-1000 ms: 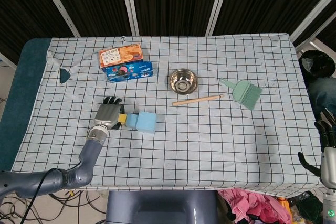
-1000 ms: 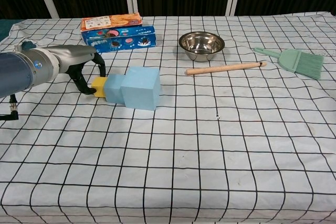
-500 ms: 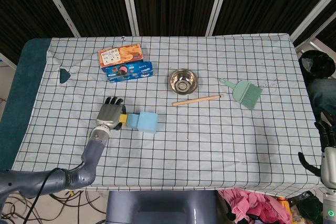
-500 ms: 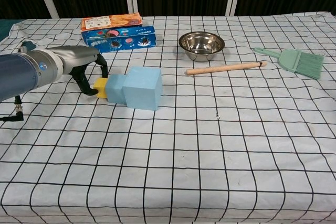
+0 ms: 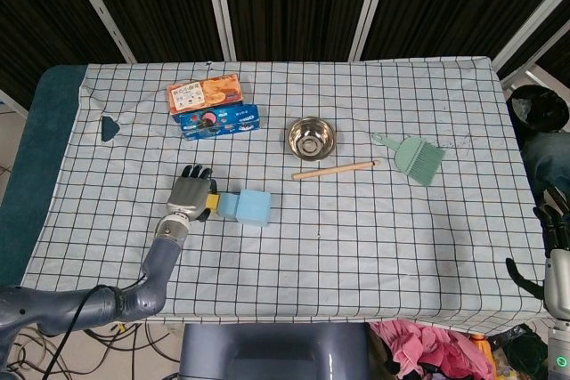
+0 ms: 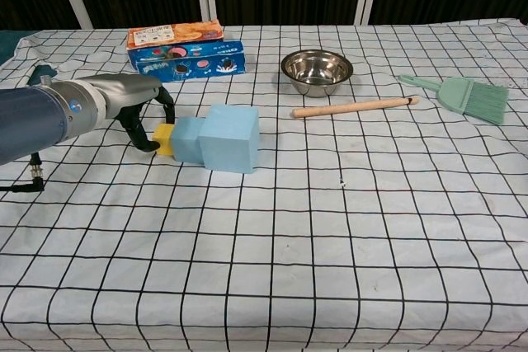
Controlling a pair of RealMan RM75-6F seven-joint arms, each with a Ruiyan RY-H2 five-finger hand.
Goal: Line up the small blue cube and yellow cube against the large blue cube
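Observation:
Three cubes sit in a row, touching: the yellow cube [image 6: 163,138] [image 5: 212,203] on the left, the small blue cube [image 6: 187,138] [image 5: 228,206] in the middle, the large blue cube [image 6: 230,137] [image 5: 256,208] on the right. My left hand [image 6: 132,105] [image 5: 189,195] is at the row's left end, its dark fingertips against the yellow cube's left side, pressing it. My right hand [image 5: 556,251] hangs off the table's right edge, fingers apart and holding nothing; it shows in the head view only.
Two snack boxes [image 6: 186,51] lie at the back left. A steel bowl [image 6: 317,71], a wooden stick [image 6: 355,107] and a green brush [image 6: 464,96] lie to the right of the cubes. The checked cloth [image 6: 330,245] covers the table.
My left hand has slid a little to the right, and the whole row of cubes has shifted right with it. The right hand has stayed still.

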